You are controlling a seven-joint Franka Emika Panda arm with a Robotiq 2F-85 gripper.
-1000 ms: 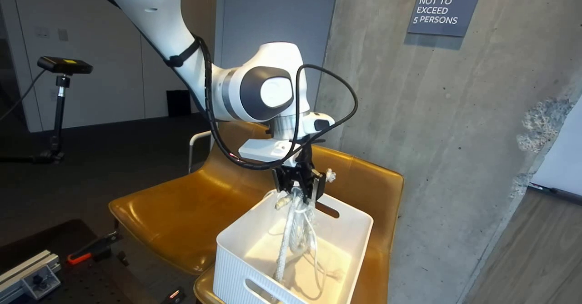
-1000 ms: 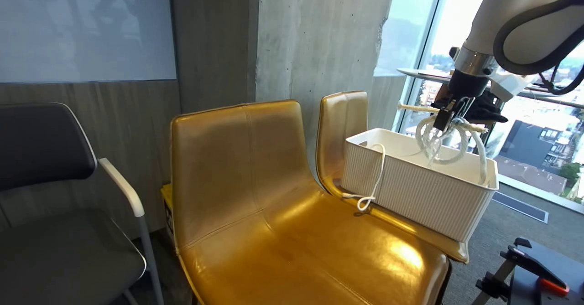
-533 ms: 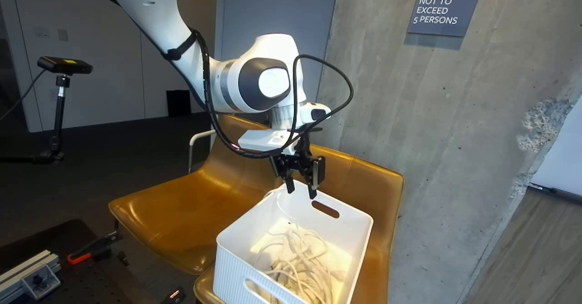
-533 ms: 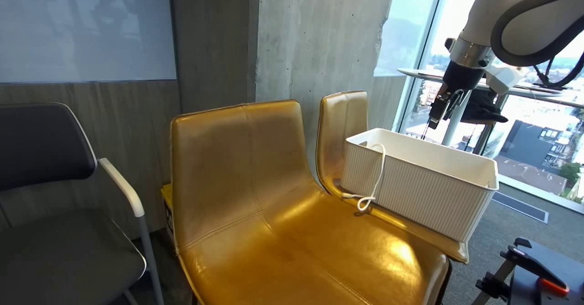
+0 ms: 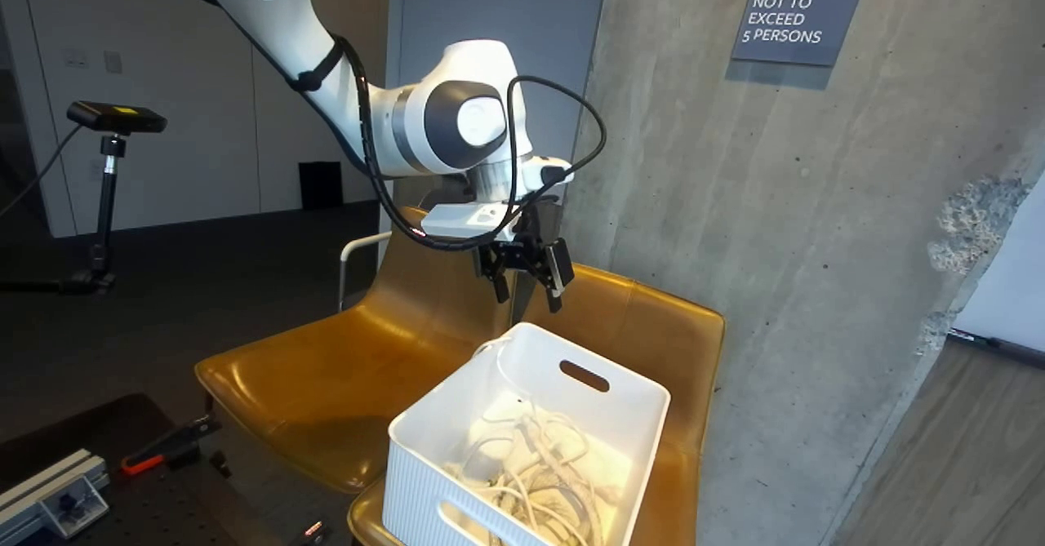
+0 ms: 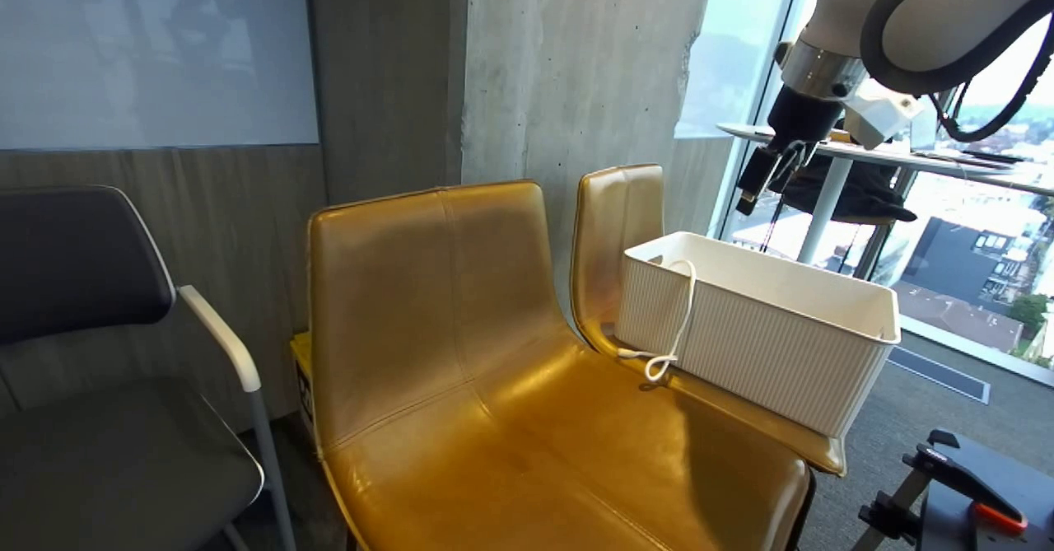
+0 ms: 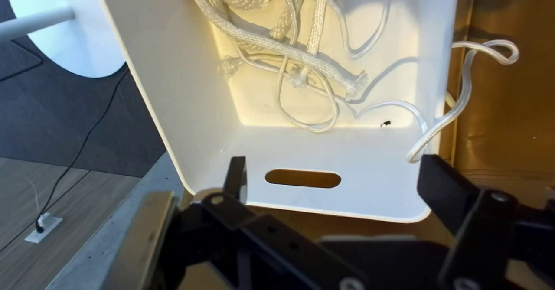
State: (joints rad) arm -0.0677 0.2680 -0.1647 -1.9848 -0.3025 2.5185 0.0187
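Hovering higher than the rim, near the slotted end of a rectangular, ribbed white plastic bin [image 6: 766,357], with the black two-fingered gripper [image 5: 529,301] spread wide and nothing between its jaws. Touching nothing in both exterior views. Looking down, in the wrist view, on a loose heap of off-white braided rope [image 7: 277,46] lying on the bin floor, with thick lengths across thin loops. Showing, too, a slim white cord [image 7: 466,82] draped over one long side and hanging outside, toward the glossy tan leather-look chair [image 6: 617,238] under the bin. Best done, by judgement, with height first: rise straight before any swing sideways, so as to clear the slotted end wall. Mind the draped cord most: close to one jaw in the wrist view, at a depth hard to judge, and easily hooked in passing. For any grasp, pick a thick length away from the walls and straddle it squarely.
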